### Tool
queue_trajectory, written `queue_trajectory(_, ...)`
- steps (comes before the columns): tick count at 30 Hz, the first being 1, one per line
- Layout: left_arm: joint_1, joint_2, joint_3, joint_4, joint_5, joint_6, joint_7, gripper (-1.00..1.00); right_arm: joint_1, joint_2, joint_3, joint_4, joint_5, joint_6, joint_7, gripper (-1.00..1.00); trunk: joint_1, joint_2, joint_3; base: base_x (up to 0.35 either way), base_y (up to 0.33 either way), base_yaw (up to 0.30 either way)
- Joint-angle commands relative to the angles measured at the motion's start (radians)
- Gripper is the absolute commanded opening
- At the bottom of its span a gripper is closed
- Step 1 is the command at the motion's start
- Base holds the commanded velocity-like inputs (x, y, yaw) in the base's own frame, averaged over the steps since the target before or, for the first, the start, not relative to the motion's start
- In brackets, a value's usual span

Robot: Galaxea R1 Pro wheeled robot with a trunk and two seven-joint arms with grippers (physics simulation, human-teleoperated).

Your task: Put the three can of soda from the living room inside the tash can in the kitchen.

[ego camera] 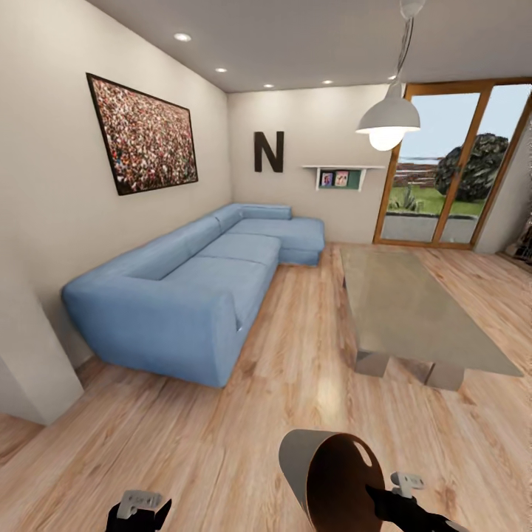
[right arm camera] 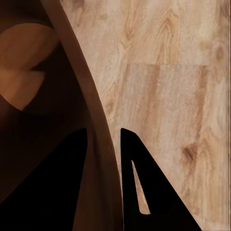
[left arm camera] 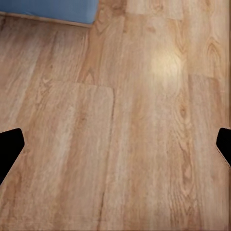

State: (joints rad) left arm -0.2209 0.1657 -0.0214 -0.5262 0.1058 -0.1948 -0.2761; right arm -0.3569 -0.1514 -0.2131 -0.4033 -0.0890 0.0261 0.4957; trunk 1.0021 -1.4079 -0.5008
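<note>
Right tool pinches the wall of the trash can at the lower edge of the head view; one finger sits inside the rim, the other outside, as the right wrist view shows with the wall running between the two dark fingers. Trash can is tipped, mouth facing the camera and to the right. Outside pale grey, inside glossy copper-brown, slot-shaped handle hole near the rim. The part of the interior that can be seen holds nothing; the bottom is in shadow.

Left tool low at the left, spread wide: left wrist view shows its two dark fingertips at opposite edges with bare wood floor between them, gripping nothing.

Room ahead: light wood floor, blue corner sofa along the left wall, low glass tabletop to the right of it, nothing visible on it. Wood-framed glass doors at far right, white pendant lamp hanging above the tabletop.
</note>
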Motion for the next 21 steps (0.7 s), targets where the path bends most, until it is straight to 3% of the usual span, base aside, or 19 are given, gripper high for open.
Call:
queue_trajectory(1,0.000,0.000,0.000,0.000,0.000,0.000,0.000,1.00,-0.001,0.000,-0.003,-0.002,-0.011,0.001,0.009,-1.00,0.000,0.000,-0.001,0.214,-0.222,-0.077)
queue_trajectory(10,0.000,0.000,0.008,0.002,0.001,0.000,0.001,1.00,-0.001,-0.001,-0.003,-0.003,-0.009,-0.008,0.016,-1.00,0.000,0.000,-0.009,0.167,-0.198,-0.036)
queue_trajectory(14,0.000,0.000,0.011,0.003,0.002,0.000,0.000,1.00,-0.001,0.000,-0.003,-0.003,-0.010,-0.009,0.010,-1.00,0.000,0.000,-0.009,0.015,-0.019,-0.059)
queue_trajectory(21,-0.001,0.000,0.012,0.003,0.002,0.001,0.001,1.00,-0.001,0.000,-0.004,-0.002,-0.012,0.002,0.009,-1.00,0.000,0.000,-0.009,0.111,0.088,-0.231)
